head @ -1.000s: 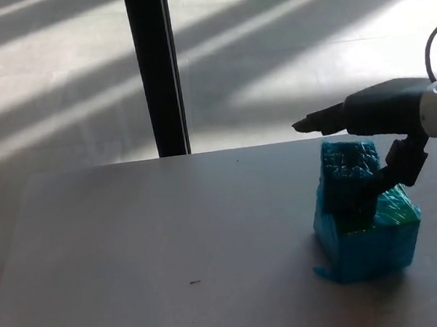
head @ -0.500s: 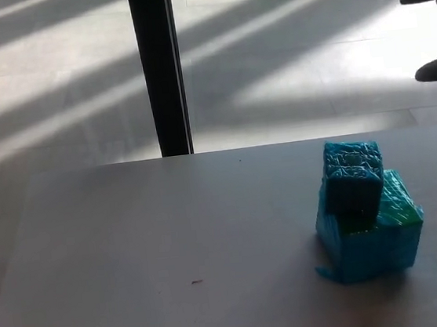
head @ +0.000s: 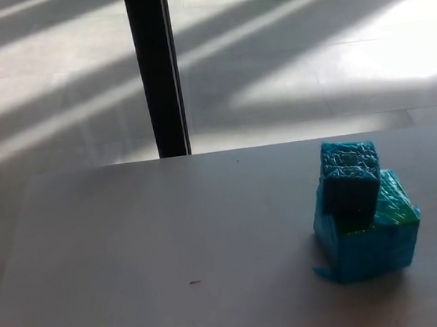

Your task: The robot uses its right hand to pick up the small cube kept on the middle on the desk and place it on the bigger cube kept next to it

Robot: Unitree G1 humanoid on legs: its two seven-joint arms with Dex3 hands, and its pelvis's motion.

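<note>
Neither robot hand shows in the head view, so how their fingers stand cannot be told. The small cube [head: 349, 175] sits on top of the bigger cube [head: 369, 237], set toward its far left corner, slightly overhanging and turned a little askew. The stack stands on the right part of the desk [head: 173, 247], with bare desk to its left. A dark post [head: 155, 68] rises beyond the far edge.
</note>
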